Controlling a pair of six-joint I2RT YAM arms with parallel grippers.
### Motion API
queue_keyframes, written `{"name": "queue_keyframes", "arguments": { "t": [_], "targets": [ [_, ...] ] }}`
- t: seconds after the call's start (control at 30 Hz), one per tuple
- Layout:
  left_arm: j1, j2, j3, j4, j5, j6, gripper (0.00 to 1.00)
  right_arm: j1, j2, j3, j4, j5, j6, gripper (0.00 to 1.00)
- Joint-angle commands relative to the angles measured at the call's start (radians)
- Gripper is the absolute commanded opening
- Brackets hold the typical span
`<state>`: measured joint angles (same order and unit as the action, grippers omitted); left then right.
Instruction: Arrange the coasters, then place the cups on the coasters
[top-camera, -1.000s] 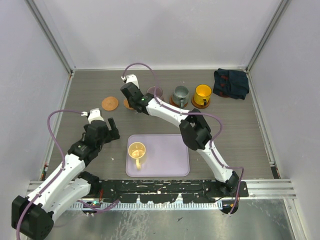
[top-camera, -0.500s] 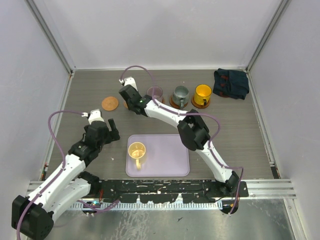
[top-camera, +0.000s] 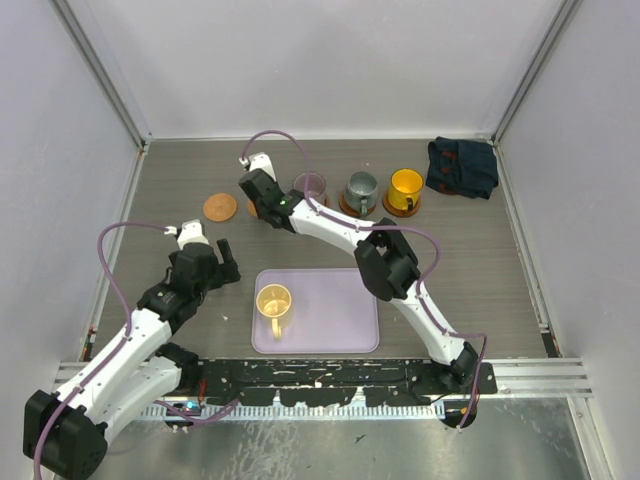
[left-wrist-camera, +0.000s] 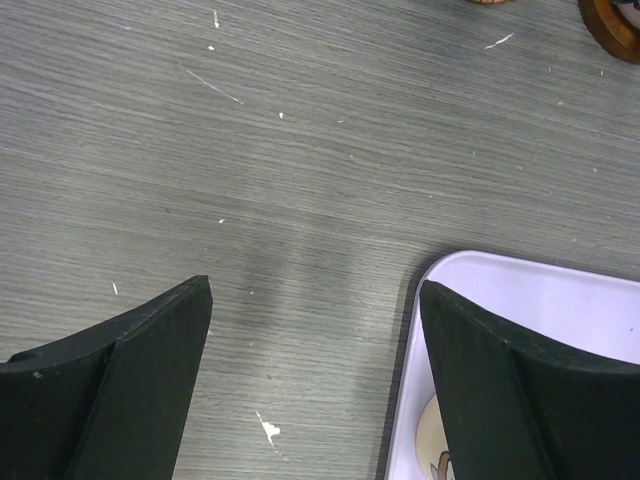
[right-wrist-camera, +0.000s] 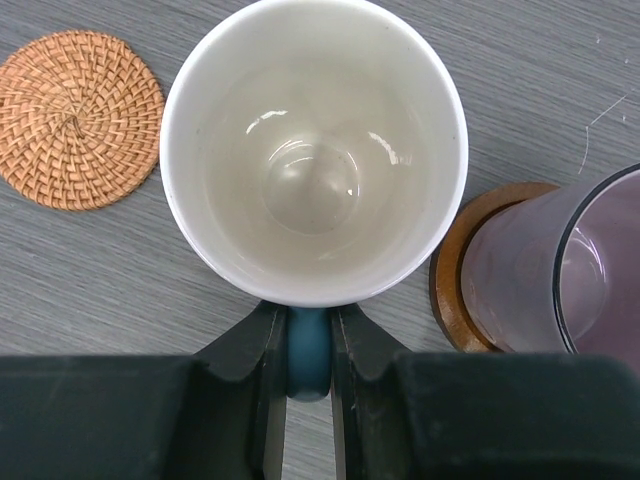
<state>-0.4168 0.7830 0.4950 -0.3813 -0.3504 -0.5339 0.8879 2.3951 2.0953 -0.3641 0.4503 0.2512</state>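
My right gripper (right-wrist-camera: 308, 335) is shut on the blue handle (right-wrist-camera: 308, 360) of the white cup (right-wrist-camera: 313, 150), which stands upright. To its left lies a bare woven coaster (right-wrist-camera: 78, 118), and to its right the purple cup (right-wrist-camera: 560, 270) stands on a brown coaster (right-wrist-camera: 452, 270). From above, the right gripper (top-camera: 262, 203) hides the white cup, between the bare coaster (top-camera: 220, 206) and the purple cup (top-camera: 310, 185). The grey-green cup (top-camera: 361, 187) and yellow-orange cup (top-camera: 406, 187) sit on coasters. A cream-yellow cup (top-camera: 273, 301) stands on the lavender tray (top-camera: 340, 310). My left gripper (left-wrist-camera: 315, 300) is open and holds nothing.
A dark folded cloth (top-camera: 462, 166) lies at the back right. The tray's left rim (left-wrist-camera: 440, 275) lies just under my left gripper's right finger. Walls close the table on the left, back and right.
My right gripper has held the white cup nearly still. The left arm has not moved.
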Motion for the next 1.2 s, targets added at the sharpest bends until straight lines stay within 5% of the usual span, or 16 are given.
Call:
{"name": "queue_keyframes", "arguments": {
  "t": [0.0,0.3,0.47,0.53,1.17],
  "targets": [
    [0.006,-0.014,-0.005,0.038,0.008,0.0,0.86,0.005,-0.022,0.048,0.108,0.056,0.0,0.01],
    [0.005,-0.009,-0.004,0.039,0.017,0.002,0.86,0.004,-0.011,0.061,0.091,0.07,0.031,0.02],
    [0.006,-0.008,-0.004,0.038,0.02,0.001,0.86,0.005,-0.012,0.061,0.091,0.05,0.031,0.38],
    [0.006,-0.009,-0.004,0.038,0.019,0.002,0.86,0.005,-0.015,0.058,0.091,0.043,0.033,0.45],
    [0.005,-0.008,-0.006,0.036,0.021,-0.011,0.86,0.016,-0.103,-0.116,0.114,0.002,0.103,0.54]
  ]
}}
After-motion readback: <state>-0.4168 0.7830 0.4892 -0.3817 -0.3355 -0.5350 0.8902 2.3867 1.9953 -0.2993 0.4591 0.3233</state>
